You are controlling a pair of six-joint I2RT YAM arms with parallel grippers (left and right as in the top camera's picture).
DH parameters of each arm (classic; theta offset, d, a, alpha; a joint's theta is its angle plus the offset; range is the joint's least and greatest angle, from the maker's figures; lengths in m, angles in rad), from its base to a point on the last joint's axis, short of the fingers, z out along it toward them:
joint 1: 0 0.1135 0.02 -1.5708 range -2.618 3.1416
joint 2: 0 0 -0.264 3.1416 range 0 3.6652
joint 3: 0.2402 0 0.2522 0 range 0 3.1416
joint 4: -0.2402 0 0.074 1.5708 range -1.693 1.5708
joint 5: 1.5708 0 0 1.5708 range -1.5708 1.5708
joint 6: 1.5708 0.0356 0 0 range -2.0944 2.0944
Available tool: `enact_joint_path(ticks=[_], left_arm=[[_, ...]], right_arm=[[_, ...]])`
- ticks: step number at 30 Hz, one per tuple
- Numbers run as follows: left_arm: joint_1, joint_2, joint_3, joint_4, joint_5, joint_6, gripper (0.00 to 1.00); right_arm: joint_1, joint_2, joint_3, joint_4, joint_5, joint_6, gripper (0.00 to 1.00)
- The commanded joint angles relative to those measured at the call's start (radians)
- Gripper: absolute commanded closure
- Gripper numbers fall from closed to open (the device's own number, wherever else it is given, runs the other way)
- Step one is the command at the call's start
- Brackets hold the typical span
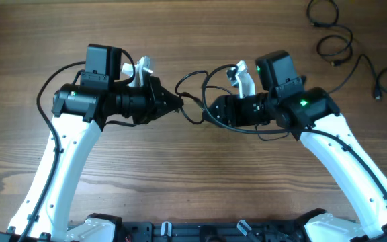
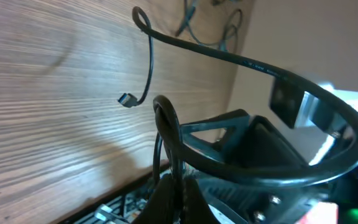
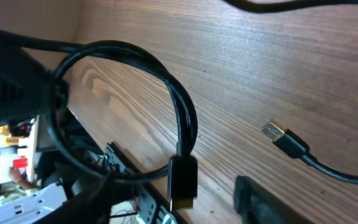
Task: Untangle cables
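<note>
A thick black cable loops between my two grippers at the table's middle. My left gripper is shut on it; in the left wrist view the closed fingers pinch the cable, which arcs up and over to the right. My right gripper is open, its fingers wide apart in the right wrist view. The thick cable's loop ends in a flat gold-tipped plug hanging between those fingers, untouched. The cable's other end, with a USB plug, hangs above the wood, and it also shows in the left wrist view.
More black cables lie coiled at the table's far right corner, with one strand running to the right edge. The two arms face each other closely. The table's front edge holds the arm bases.
</note>
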State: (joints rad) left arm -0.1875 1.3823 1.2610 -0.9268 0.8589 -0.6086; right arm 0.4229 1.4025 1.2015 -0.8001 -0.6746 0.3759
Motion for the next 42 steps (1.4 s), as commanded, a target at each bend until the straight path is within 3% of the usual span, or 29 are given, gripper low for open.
enact_joint_path(ticks=[1, 3, 8, 14, 17, 21, 24, 28, 40, 42], left_arm=[[0.007, -0.008, 0.001, 0.002, 0.076, 0.002, 0.96], [0.007, -0.008, 0.001, 0.008, 0.150, 0.002, 0.96], [0.007, -0.008, 0.001, 0.041, 0.174, 0.003, 0.96], [0.006, -0.008, 0.000, 0.026, 0.168, 0.138, 0.96], [0.006, -0.008, 0.000, 0.014, 0.135, 0.157, 0.96], [0.006, -0.008, 0.000, 0.013, 0.114, 0.161, 0.96], [0.006, -0.008, 0.000, -0.033, -0.049, 0.160, 0.96], [0.006, -0.008, 0.000, -0.061, -0.158, 0.160, 0.96], [-0.029, -0.008, 0.000, -0.038, -0.155, 0.104, 0.96], [-0.066, -0.008, 0.000, -0.008, -0.223, 0.103, 0.96]], right_arm=[[0.006, -0.011, 0.014, 0.002, -0.022, -0.006, 0.50], [0.006, -0.011, 0.014, -0.007, -0.022, -0.002, 0.53], [0.006, -0.011, 0.014, -0.009, -0.034, 0.021, 0.72], [0.006, -0.011, 0.014, 0.049, -0.065, 0.077, 0.85], [0.006, -0.011, 0.014, 0.126, -0.215, 0.104, 0.85], [0.006, -0.011, 0.014, 0.146, -0.222, 0.160, 0.87], [0.006, -0.011, 0.014, 0.145, -0.221, 0.177, 0.87], [0.006, -0.011, 0.014, 0.145, -0.214, 0.174, 0.87], [0.006, -0.011, 0.014, 0.164, -0.221, 0.238, 0.84], [0.006, -0.011, 0.014, 0.164, -0.225, 0.237, 0.81]])
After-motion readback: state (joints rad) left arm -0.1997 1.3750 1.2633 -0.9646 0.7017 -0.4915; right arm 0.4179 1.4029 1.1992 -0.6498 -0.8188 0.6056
